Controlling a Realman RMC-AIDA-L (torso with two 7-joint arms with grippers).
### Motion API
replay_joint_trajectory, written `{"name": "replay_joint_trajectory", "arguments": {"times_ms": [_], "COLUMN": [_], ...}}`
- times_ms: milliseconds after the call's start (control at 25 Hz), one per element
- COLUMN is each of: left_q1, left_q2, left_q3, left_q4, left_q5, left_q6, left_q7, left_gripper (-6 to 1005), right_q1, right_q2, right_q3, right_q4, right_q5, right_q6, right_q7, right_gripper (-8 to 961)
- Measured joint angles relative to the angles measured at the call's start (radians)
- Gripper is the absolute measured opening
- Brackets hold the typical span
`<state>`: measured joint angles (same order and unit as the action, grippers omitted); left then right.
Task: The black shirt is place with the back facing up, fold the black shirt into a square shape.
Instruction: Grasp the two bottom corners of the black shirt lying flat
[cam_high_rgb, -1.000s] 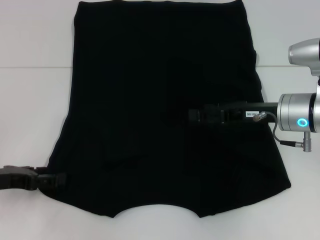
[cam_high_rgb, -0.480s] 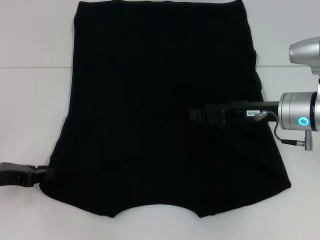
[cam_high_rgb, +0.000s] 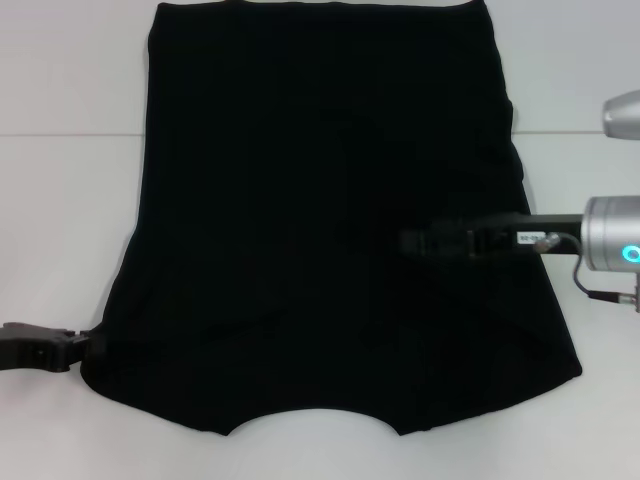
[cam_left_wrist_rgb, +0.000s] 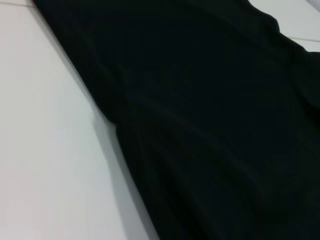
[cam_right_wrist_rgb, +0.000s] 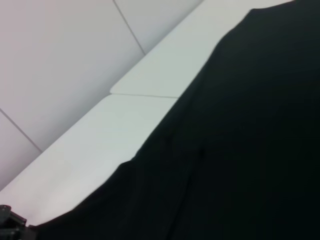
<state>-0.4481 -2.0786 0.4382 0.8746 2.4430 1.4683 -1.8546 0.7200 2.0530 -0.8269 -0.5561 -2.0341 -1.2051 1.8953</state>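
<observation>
White table (cam_high_rgb: 60, 200), black shirt (cam_high_rgb: 320, 200) flat, left gripper (cam_high_rgb: 88, 347) at its corner, right gripper (cam_high_rgb: 415, 242) above, grips indiscernible, label unreadable.

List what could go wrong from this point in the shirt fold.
1. The left pincer sits right at the black shirt's near left corner; moving off from there could catch the edge and drag the cloth out of line.
2. The right pincer hovers well above the middle of the shirt; coming down too low could bunch the fabric and spoil the flat layers.
3. Black pincers on black cloth make contact hard to judge.
</observation>
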Motion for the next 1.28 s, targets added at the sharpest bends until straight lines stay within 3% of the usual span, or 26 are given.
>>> {"name": "replay_joint_trajectory", "arguments": {"times_ms": [160,400,520,800,1280], "left_q1": [0.000,0.001,0.002,-0.002,-0.012], "left_q2": [-0.002,-0.006,-0.005,-0.003,-0.002], "left_q3": [-0.001,-0.001,-0.002,-0.003,-0.001], "left_q4": [0.000,0.000,-0.001,-0.007,-0.010], "left_q5": [-0.008,-0.025,-0.033,-0.033,-0.033], "left_q6": [0.039,0.054,0.054,0.049,0.051], "left_q7": [0.000,0.001,0.006,0.007,0.003], "left_gripper": [30,35,38,45,56], "right_q1": [-0.029,-0.081,-0.108,-0.148,-0.150], "right_q2": [-0.027,-0.096,-0.116,-0.124,-0.127], "right_q3": [0.005,0.007,0.010,0.038,0.067], "right_q4": [-0.001,-0.006,-0.033,-0.092,-0.093], "right_q5": [0.000,-0.043,-0.103,-0.181,-0.266], "right_q6": [-0.046,-0.109,-0.121,-0.137,-0.199], "right_q7": [0.007,0.096,0.165,0.238,0.270], "right_gripper": [744,745,745,744,745]}}
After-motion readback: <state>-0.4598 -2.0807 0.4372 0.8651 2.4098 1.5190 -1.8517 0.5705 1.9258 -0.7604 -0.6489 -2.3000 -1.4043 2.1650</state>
